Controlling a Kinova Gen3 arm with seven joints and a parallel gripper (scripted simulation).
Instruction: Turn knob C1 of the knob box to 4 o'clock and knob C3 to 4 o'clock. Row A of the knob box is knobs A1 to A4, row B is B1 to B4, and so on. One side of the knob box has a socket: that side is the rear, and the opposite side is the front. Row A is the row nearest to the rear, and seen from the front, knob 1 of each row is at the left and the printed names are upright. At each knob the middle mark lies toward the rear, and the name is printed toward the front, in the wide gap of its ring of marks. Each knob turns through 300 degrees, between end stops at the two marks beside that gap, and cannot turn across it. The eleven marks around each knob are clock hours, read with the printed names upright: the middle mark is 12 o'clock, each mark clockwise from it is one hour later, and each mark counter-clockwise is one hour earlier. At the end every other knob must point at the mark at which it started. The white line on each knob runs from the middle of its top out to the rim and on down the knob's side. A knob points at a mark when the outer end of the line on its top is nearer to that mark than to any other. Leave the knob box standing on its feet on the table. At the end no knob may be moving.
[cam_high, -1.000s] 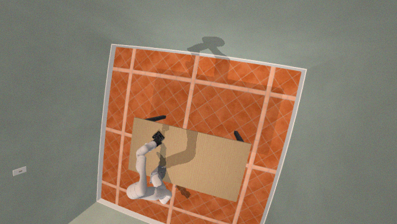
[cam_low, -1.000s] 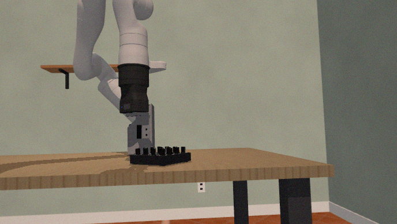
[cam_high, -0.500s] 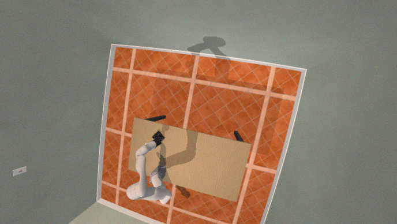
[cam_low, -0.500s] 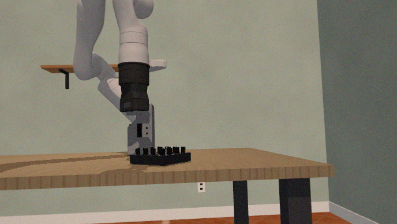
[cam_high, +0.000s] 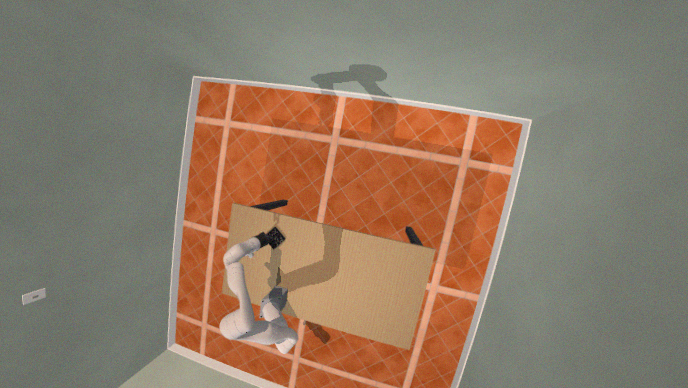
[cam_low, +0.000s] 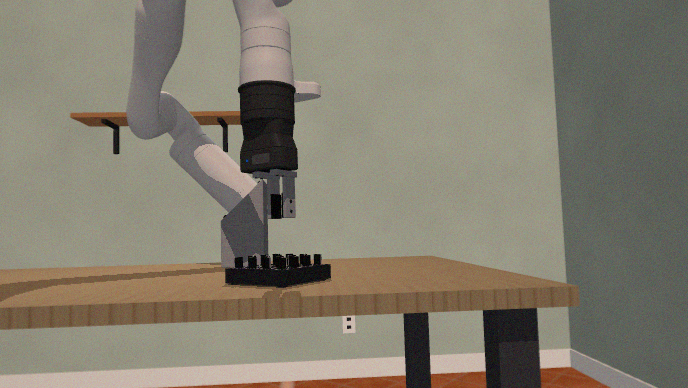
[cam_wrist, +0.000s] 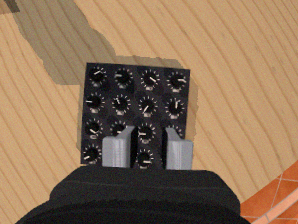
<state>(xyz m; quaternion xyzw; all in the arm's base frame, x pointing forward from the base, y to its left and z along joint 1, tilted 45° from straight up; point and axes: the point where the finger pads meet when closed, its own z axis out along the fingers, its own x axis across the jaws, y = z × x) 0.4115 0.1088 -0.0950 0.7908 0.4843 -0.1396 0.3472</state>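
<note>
Stood on the wooden table (cam_low: 400, 285) near one edge: the black knob box (cam_low: 278, 274), sixteen knobs, printed names too small to read. Hung well above it, pointing straight down: the gripper (cam_low: 280, 212), partly open, holding nothing.

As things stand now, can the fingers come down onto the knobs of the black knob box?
Probably yes. The fingers hang open and empty, well above the black knob box, with only air between them in the exterior view.
</note>
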